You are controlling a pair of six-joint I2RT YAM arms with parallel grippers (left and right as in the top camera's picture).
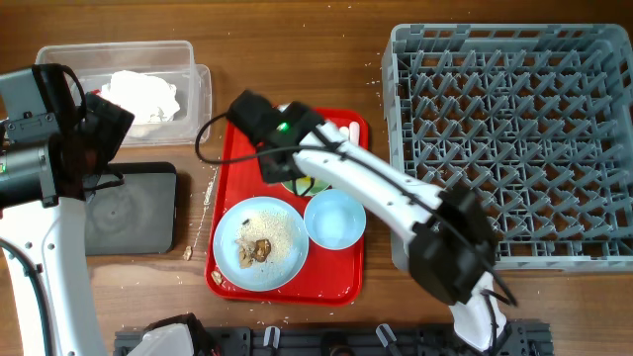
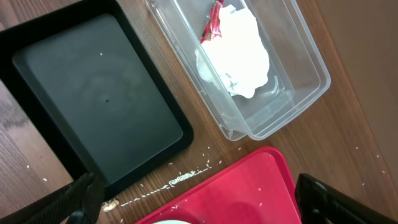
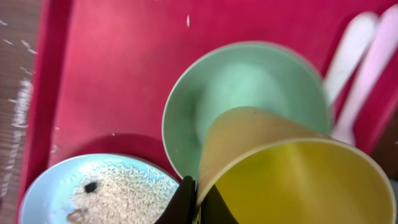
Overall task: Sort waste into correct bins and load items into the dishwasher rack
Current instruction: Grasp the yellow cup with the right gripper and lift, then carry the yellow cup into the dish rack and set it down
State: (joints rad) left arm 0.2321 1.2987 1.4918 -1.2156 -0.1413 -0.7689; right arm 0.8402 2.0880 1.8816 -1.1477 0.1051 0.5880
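My right gripper (image 3: 196,200) is shut on the rim of the small yellow cup (image 3: 298,186), one finger inside and one outside. The cup hangs tilted over the pale green bowl (image 3: 249,87) on the red tray. The white fork (image 3: 348,53) and spoon (image 3: 378,68) lie beside that bowl. A light blue plate (image 1: 262,242) carries crumbs and brown scraps, with the light blue bowl (image 1: 334,218) next to it. My left gripper (image 2: 202,208) is open and empty, above the table near the black tray and the clear tub. White napkins with a red wrapper (image 2: 239,46) lie in the clear tub (image 2: 298,93).
The black tray (image 2: 93,106) sits beside the clear tub, with crumbs (image 2: 186,177) scattered on the wood between it and the red tray (image 1: 237,148). The grey dishwasher rack (image 1: 514,138) fills the right side of the table. My right arm (image 1: 396,193) stretches across the tray.
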